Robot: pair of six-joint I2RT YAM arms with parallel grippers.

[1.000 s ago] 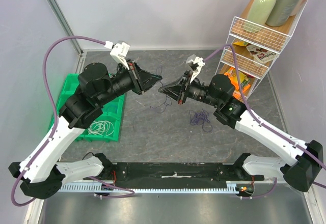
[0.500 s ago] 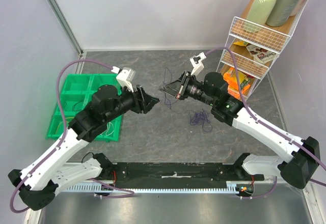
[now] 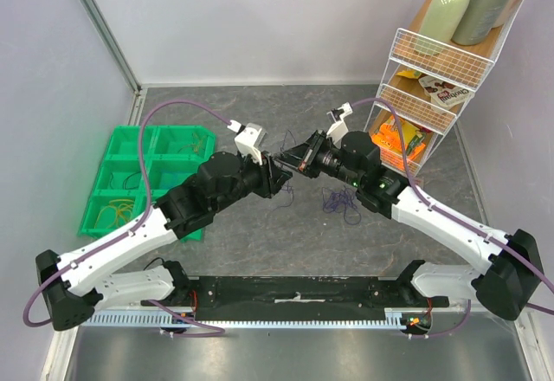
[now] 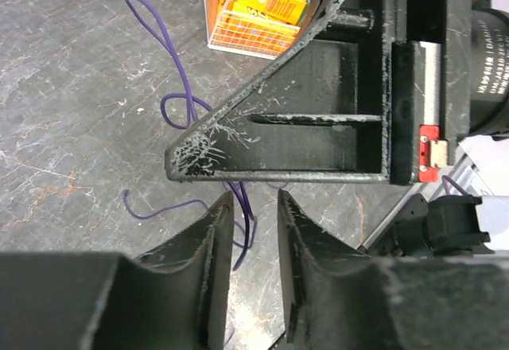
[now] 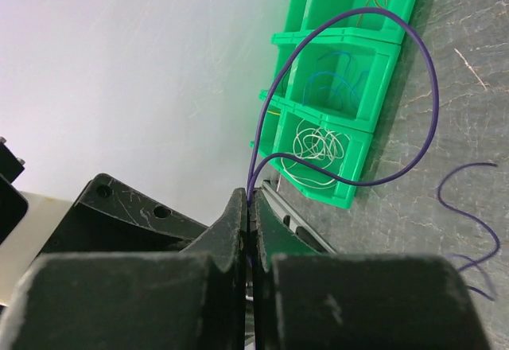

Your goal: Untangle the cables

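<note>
A loose tangle of thin purple cables (image 3: pixel 340 201) lies on the grey table right of centre. My right gripper (image 3: pixel 294 158) is raised above the table and shut on one purple cable (image 5: pixel 374 9), which loops out from its fingertips (image 5: pixel 248 199) in the right wrist view. My left gripper (image 3: pixel 281 177) sits right in front of it, tip to tip. Its jaws stand a little apart and empty (image 4: pixel 254 203). Purple cable (image 4: pixel 169 44) runs under the right gripper's finger (image 4: pixel 318 127) and shows through the gap between my left jaws.
A green compartment bin (image 3: pixel 112 151) stands at the left, with white wires (image 5: pixel 318 145) and other coloured wires in its cells. A white wire rack (image 3: pixel 433 78) with boxes and bottles stands at the back right. The thick mauve hoses arch over both arms.
My left arm has come down and still faces the right gripper. The right gripper has come down a little and turned and stays shut on the purple cable.
</note>
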